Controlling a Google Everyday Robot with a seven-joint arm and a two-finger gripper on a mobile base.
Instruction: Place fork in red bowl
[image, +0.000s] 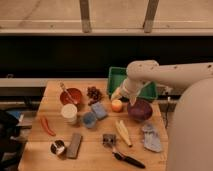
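The red bowl (72, 96) sits at the back left of the wooden table (95, 152). A thin utensil (64, 90), apparently the fork, lies in it with its handle pointing up and left over the rim. My gripper (121, 94) hangs from the white arm at the front edge of the green tray (114, 79), just above an orange (117, 105). It is well to the right of the red bowl and touches neither the bowl nor the utensil.
A dark purple bowl (139, 110) sits right of the orange. Around are a white cup (69, 113), blue sponge (99, 110), small blue cup (89, 119), brown cluster (93, 93), red chili (47, 126), banana (123, 132), can (58, 147), grey block (75, 145), grey cloth (151, 137) and black-handled utensil (127, 159).
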